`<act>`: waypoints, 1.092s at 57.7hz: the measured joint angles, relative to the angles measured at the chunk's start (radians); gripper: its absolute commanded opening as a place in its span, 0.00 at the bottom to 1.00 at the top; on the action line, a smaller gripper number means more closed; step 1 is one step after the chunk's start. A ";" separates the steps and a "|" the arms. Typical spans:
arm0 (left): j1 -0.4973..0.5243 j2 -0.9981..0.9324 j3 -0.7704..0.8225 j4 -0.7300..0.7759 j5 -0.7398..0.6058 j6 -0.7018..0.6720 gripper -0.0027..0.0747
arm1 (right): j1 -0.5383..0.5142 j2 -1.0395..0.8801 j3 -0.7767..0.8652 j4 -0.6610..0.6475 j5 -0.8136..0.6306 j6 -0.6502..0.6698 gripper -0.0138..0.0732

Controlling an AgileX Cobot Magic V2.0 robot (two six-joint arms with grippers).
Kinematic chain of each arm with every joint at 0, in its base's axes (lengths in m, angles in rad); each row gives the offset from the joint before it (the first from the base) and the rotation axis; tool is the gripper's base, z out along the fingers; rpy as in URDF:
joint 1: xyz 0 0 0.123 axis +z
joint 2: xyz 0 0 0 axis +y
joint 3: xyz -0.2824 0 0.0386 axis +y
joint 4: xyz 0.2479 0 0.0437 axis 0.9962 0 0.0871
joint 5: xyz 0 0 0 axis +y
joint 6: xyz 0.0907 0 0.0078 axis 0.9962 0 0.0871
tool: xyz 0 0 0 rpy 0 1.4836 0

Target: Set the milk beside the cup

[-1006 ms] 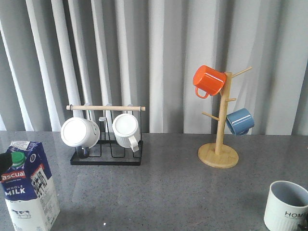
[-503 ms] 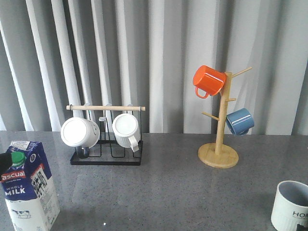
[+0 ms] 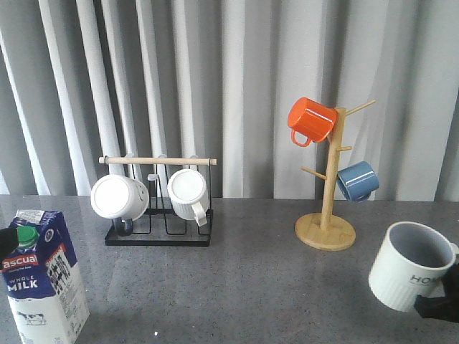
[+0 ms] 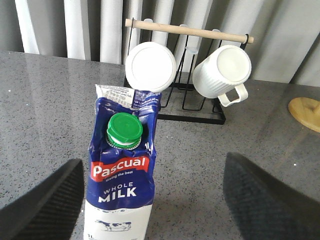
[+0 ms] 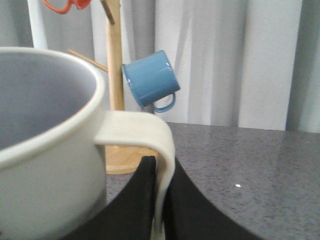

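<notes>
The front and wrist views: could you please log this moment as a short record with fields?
milk: carton upright on table, green cap on, front left
left gripper: open, fingers either side of the milk, not touching
cup: HOME mug tilted, front right
right gripper: shut on the cup's handle
racks: two white mugs on black rack; orange mug and blue mug on wooden tree
</notes>
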 measured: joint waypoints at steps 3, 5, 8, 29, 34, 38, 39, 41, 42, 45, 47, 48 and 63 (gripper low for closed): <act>0.000 0.000 0.000 0.000 0.000 0.000 0.74 | 0.069 -0.021 -0.001 0.084 0.048 -0.001 0.15; 0.000 0.000 0.000 0.000 0.000 0.000 0.74 | 0.121 -0.031 -0.007 0.141 0.088 -0.005 0.15; 0.000 0.000 0.000 0.000 0.001 0.000 0.74 | 0.194 -0.039 -0.022 0.221 0.145 -0.020 0.15; 0.000 0.000 0.000 0.001 0.022 0.000 0.74 | 0.560 0.058 -0.174 0.810 0.334 -0.481 0.15; 0.000 0.000 0.000 0.001 0.022 0.000 0.74 | 0.598 0.105 -0.193 0.903 0.334 -0.541 0.15; 0.000 0.000 0.000 0.001 0.022 0.000 0.74 | 0.624 0.140 -0.201 0.951 0.323 -0.564 0.15; 0.000 0.000 0.000 0.001 0.022 0.000 0.74 | 0.630 0.151 -0.203 0.958 0.319 -0.569 0.15; 0.000 0.000 0.000 0.001 0.022 0.000 0.74 | 0.638 0.165 -0.203 0.974 0.308 -0.573 0.15; 0.000 0.000 0.000 0.001 0.022 0.000 0.74 | 0.643 0.174 -0.203 0.984 0.300 -0.575 0.15; 0.000 0.000 0.000 0.001 0.022 0.000 0.74 | 0.652 0.192 -0.203 1.003 0.289 -0.575 0.15; 0.000 0.000 0.000 0.001 0.023 0.000 0.74 | 0.657 0.204 -0.204 1.023 0.282 -0.575 0.15; 0.000 0.000 0.000 0.001 0.023 0.000 0.74 | 0.657 0.211 -0.204 1.031 0.278 -0.575 0.15; 0.000 0.000 0.000 0.001 0.027 0.000 0.74 | 0.663 0.250 -0.209 1.073 0.217 -0.570 0.16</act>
